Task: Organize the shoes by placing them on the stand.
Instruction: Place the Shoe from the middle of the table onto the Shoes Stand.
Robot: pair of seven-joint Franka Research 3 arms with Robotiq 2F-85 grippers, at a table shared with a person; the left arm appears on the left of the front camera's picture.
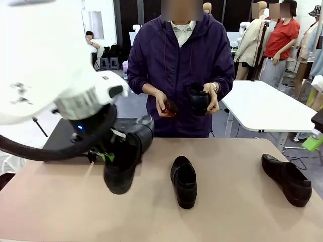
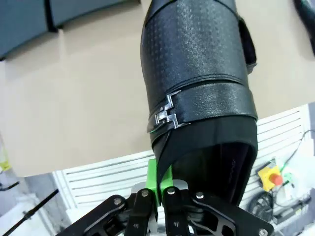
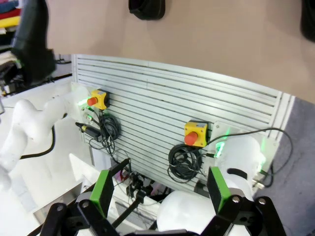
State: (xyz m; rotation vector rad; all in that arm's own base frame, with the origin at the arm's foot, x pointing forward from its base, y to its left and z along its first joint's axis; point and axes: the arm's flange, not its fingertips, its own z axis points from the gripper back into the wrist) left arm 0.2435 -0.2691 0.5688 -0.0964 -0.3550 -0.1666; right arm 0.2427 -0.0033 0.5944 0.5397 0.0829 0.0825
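Clamping a shoe (image 2: 197, 73) by its collar, left gripper (image 2: 160, 179) is mid-pickup (right gripper (image 3: 161, 189) gapes); next: carry it onto the stand (image 1: 58, 136), seemingly beyond the jaws.

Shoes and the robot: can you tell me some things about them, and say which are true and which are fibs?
1. The left arm's fingers are shut on a black shoe. True.
2. Three shoes lie on the tabletop. False: two lie on the table, the middle shoe and the right-side shoe.
3. The person is holding a rounded black object. True.
4. The right arm's fingers grip a shoe. False: they are open with nothing between them.
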